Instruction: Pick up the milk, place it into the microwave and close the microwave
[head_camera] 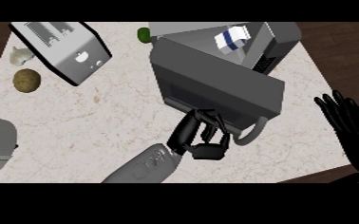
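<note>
The milk (231, 40), a white carton with a blue band, stands inside the grey microwave (280, 38) at the counter's back. The microwave door (217, 83) hangs part-way open, swung out towards me, with its curved handle (251, 134) at the lower right corner. My left hand (198, 135) is against the door's lower edge just left of the handle, its fingers curled with nothing in them. Held upright at the view's right edge, my right hand (339, 114) rests open, away from the microwave.
A silver toaster (63, 47) lies at the back left, with a garlic bulb (21, 55) and a potato (26, 79) beside it. A green fruit (144, 34) sits left of the microwave. A grey object (5, 144) shows at the left edge.
</note>
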